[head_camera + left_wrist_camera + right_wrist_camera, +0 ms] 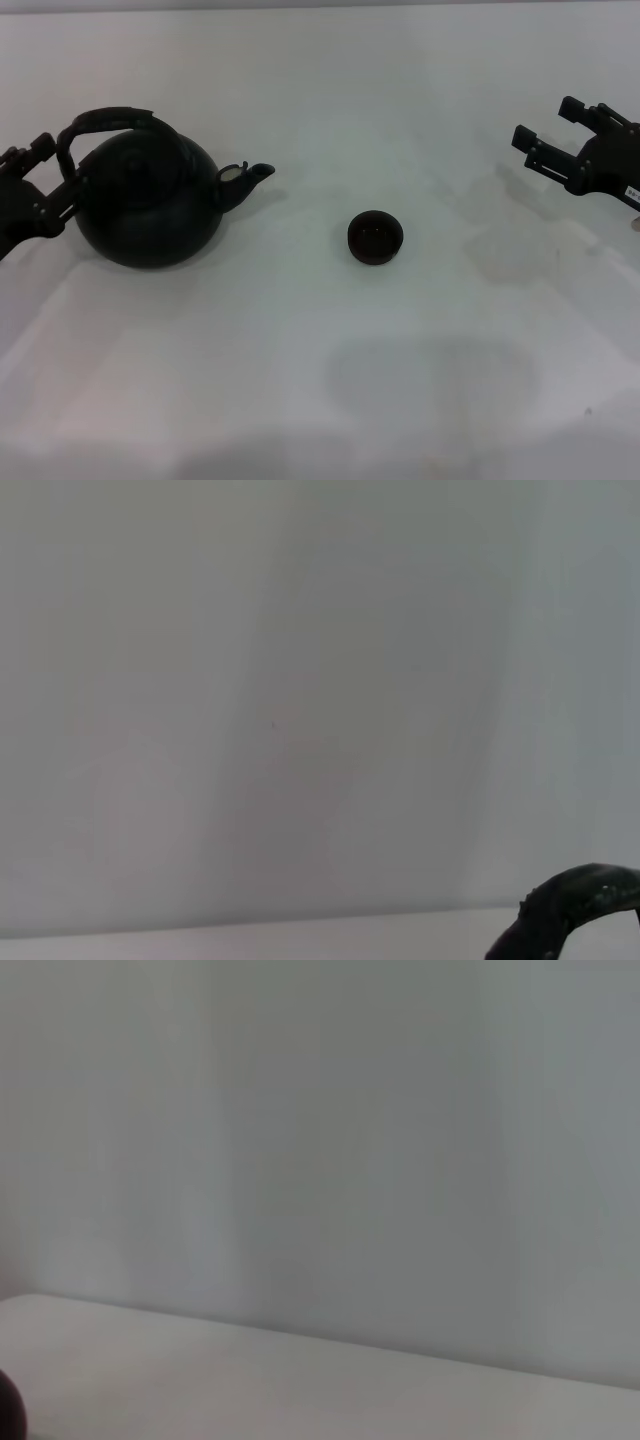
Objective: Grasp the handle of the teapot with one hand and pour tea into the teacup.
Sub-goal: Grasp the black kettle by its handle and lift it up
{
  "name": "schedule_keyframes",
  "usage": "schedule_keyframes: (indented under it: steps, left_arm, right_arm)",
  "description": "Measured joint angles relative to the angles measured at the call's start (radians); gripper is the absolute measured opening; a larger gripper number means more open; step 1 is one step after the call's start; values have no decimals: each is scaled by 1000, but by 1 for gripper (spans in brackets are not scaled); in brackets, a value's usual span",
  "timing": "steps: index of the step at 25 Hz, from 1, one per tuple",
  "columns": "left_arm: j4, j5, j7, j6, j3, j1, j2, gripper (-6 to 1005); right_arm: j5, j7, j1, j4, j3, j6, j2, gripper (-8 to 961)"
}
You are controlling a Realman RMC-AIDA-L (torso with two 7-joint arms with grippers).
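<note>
Tabletop (pixel 330 400), white and bare, takes up nearly the whole head view. On its left part stands the teapot (pixel 150 205), black, round and upright, with its short spout (pixel 252 176) aimed toward the middle of the surface. Over its top arches the handle (pixel 110 122), which also shows as a dark curve at the corner of the left wrist view (pixel 570 900).

Next in size are the two arms. The left gripper (pixel 45 178) sits just beside the teapot's outer flank, low near the foot of the handle, its fingers spread and holding nothing; I cannot tell whether a fingertip touches the pot. The right gripper (pixel 555 135) hangs well apart at the far right, likewise released and holding nothing, and looks parked.

Smallest is the teacup (pixel 375 237), a low dark bowl standing upright to the right of the spout, with a clear gap of table between them.

By my reading the grasp is not yet made. The risk lies in where the claw closes: catching the handle low at its base rather than at the crown would likely let the heavy pot swing or twist on lifting. A nudge against the body could also slide the pot. Later, so small a cup gives little margin, and an over-tilted spout would spill past its rim or knock it over.
</note>
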Motion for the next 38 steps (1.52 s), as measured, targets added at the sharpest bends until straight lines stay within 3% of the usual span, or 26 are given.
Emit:
schedule_keyframes:
  steps: [12, 23, 34, 38]
  left_arm:
    - [-23, 0, -4, -30, 7, 2, -4, 632]
    - [-71, -29, 35, -45, 0, 16, -8, 334]
    - [-80, -100, 71, -46, 0, 40, -7, 180]
    - [-80, -115, 69, -47, 0, 43, -8, 179]
  right_arm:
    - [0, -13, 0, 4, 4, -1, 0, 845]
    - [6, -20, 0, 9, 5, -11, 0, 845]
    - [6, -25, -1, 17, 2, -10, 0, 845]
    - [5, -25, -2, 17, 2, -8, 0, 845]
